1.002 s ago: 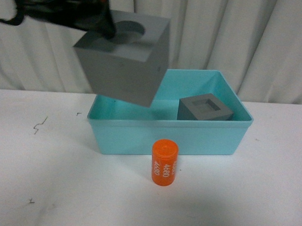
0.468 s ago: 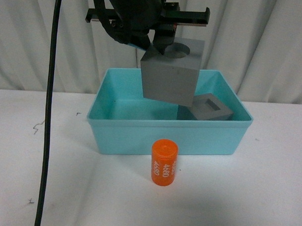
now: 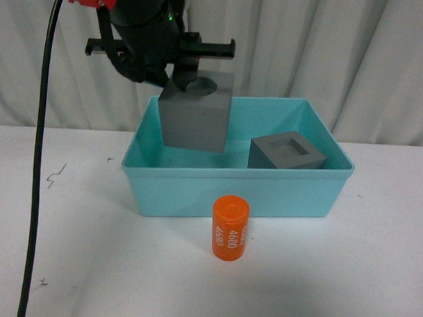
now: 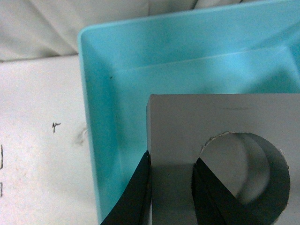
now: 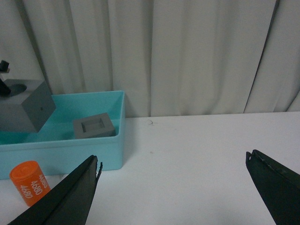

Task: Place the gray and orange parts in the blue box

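Aloft, holed cube near box wall.

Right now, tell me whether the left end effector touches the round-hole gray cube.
Touching. The left wrist view shows the left end effector pinching the gray cube, one finger inside its hole.

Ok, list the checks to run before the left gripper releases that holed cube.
1. Grip: left gripper clamps the holed cube by its wall, one finger in the hole: ok.
2. Position: holed cube over the blue box, left half: ok.
3. Landing spot: recessed cube sits apart at the box's right: ok.
4. Holed cube resting on box floor: not yet.
5. Orange cylinder outside, in front, clear: ok.
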